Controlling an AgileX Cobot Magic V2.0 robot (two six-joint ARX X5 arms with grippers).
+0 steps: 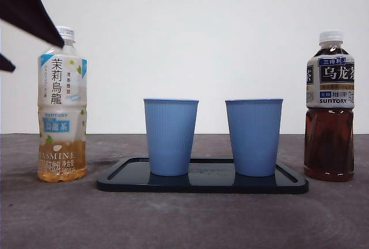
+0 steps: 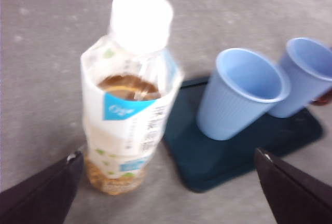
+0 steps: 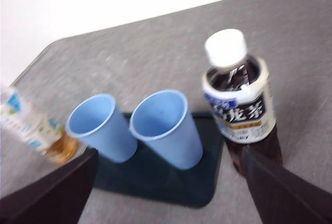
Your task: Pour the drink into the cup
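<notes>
Fingers of our left gripper (image 2: 168,182) spread apart above the pale jasmine-tea plastic bottle (image 1: 61,108) at frame left; right gripper (image 3: 168,182) likewise parted.

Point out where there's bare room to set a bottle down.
Bare table lies in front of the tray, with only slivers between the tray and each bottle: the jasmine tea bottle and the dark oolong bottle. The tray holds two blue cups, with only a narrow gap between them.

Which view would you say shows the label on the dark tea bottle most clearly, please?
The front view: the dark tea bottle stands upright, sharp and side-on, so its label is readable. The right wrist view shows it from above, tilted and blurred. The left wrist view shows at most a sliver at the picture's edge.
</notes>
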